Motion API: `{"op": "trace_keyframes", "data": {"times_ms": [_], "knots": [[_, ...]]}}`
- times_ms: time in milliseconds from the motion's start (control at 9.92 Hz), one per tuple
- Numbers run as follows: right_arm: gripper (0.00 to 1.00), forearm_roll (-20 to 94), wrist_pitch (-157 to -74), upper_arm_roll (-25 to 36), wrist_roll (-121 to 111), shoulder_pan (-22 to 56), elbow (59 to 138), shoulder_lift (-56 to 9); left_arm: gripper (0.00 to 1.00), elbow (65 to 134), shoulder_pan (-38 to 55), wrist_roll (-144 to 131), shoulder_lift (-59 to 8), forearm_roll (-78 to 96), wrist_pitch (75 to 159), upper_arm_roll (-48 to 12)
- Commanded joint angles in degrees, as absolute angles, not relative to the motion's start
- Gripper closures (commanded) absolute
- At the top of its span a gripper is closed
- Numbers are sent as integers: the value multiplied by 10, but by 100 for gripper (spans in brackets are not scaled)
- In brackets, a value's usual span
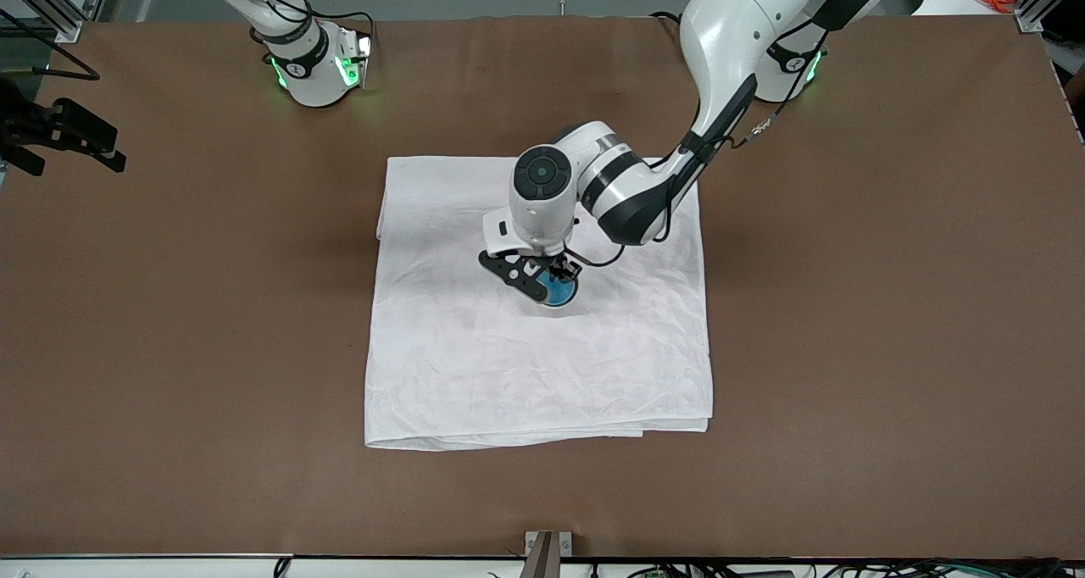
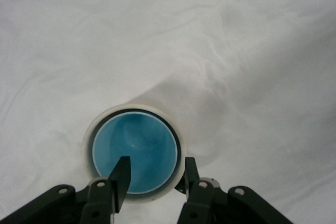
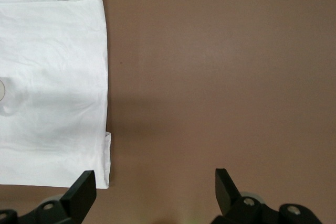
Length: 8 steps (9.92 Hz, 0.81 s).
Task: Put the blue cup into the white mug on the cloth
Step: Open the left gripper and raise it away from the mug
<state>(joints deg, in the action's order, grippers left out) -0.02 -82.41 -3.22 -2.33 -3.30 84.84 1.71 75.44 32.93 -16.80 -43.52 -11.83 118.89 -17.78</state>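
The blue cup (image 1: 560,292) stands inside the white mug (image 2: 88,139) near the middle of the cloth (image 1: 525,375). In the left wrist view the cup's bright blue inside (image 2: 137,142) fills the mug's cream rim. My left gripper (image 1: 549,285) is right over them and open. One finger hangs over the cup's inside and the other just outside the mug's rim (image 2: 156,167). My right gripper (image 3: 155,187) is open and empty over bare table beside the cloth's edge (image 3: 102,103), and it waits there. The mug's handle is hidden.
The brown table (image 1: 848,307) surrounds the cloth on all sides. My black right gripper hangs over the right arm's end of the table. The left arm's forearm (image 1: 627,192) hangs over the cloth's part farthest from the front camera.
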Motion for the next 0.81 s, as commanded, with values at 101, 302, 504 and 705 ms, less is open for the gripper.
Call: {"op": "trace_keyframes", "data": {"times_ms": [101,302,504,705], "knots": [[0,-6,-830,-34,-27,-28,861,33,42,752,280,-169,-372,-108,1174,-176],[0,-6,-828,-10,-27,-2,861,33,39,754,220,-174,-315,-103,1122,-175],[0,-5,-829,-9,-27,-3,860,33,21,755,136,-168,-274,-103,1078,-175],[0,-6,-831,-8,-27,-3,860,33,0,755,67,-166,-255,-97,1056,-181]]}}
